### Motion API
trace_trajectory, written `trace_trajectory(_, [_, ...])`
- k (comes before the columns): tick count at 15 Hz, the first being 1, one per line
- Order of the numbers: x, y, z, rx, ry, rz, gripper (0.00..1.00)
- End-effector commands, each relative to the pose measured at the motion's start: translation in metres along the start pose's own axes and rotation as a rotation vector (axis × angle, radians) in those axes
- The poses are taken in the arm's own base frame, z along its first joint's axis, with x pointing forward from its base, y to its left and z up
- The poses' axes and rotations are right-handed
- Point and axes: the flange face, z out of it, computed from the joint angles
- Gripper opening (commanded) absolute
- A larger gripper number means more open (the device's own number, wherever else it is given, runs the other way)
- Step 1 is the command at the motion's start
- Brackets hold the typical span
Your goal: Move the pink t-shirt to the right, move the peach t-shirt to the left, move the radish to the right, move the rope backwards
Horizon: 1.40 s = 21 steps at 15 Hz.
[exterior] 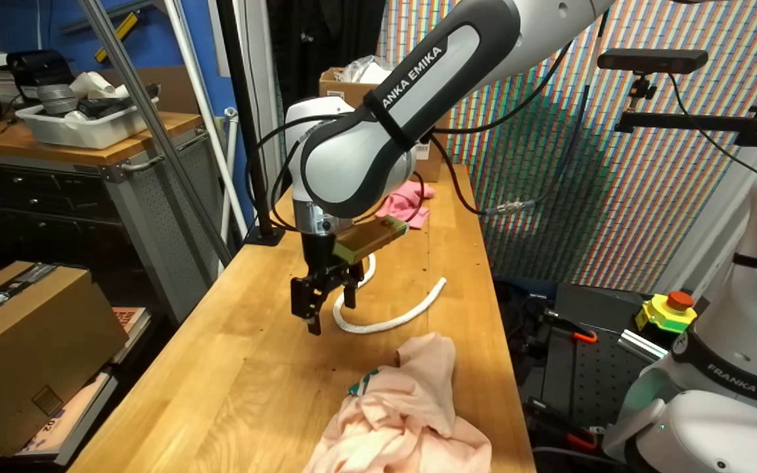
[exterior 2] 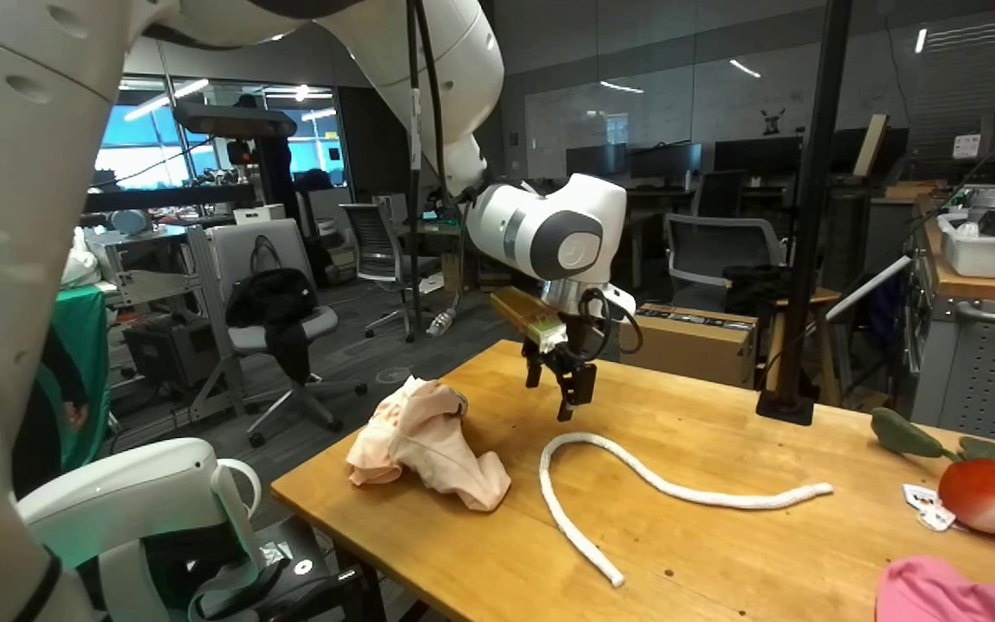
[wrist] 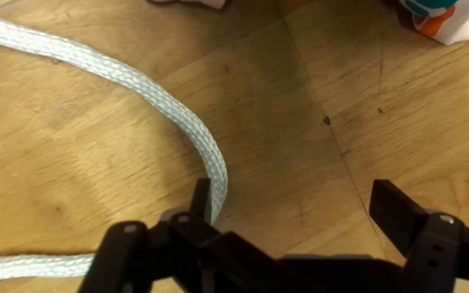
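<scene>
- In an exterior view, far left of the gripper (exterior 2: 549, 399) and beyond the table (exterior 2: 705, 561), a grey chair (exterior 2: 237, 250) bears a black bag (exterior 2: 271, 298).
- Left of the gripper and near it, the peach t-shirt (exterior 2: 428, 441) lies crumpled on the table; a corner with teal and orange print shows in the wrist view.
- The gripper hangs over the table, pointing down, its fingers (wrist: 395, 213) spread well apart; bare wood shows between them in the wrist view.
- Under the gripper and on to its right, the white rope (exterior 2: 735, 500) lies on the table in an open curve. Its bend comes closest to the gripper; one end runs off to the right, the other toward the foreground. In the wrist view one finger overlaps the inner edge of the bend; I cannot tell whether they touch.
- Right of the gripper and behind it, beyond the table, shows a taped cardboard box (exterior 2: 683, 345).
- Further right of the gripper, a black post (exterior 2: 808, 216) stands upright on the table.
- Well right of the gripper, in the foreground, the pink t-shirt (exterior 2: 960, 598) lies on the table, partly cut off by the frame.
- Near it, also well right of the gripper, lies the red radish (exterior 2: 991, 497), with green leaves and a white tag (exterior 2: 928, 505).
</scene>
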Motion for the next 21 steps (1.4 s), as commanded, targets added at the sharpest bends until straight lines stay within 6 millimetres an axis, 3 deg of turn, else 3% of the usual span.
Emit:
trace_trajectory(1, [0.000,-0.008,0.008,-0.014,0.038,-0.011,1.00])
trace_trajectory(8, [-0.002,-0.009,0.023,-0.043,0.062,-0.010,1.00])
trace_trajectory(21, [-0.001,0.012,0.025,-0.024,0.207,0.000,1.00])
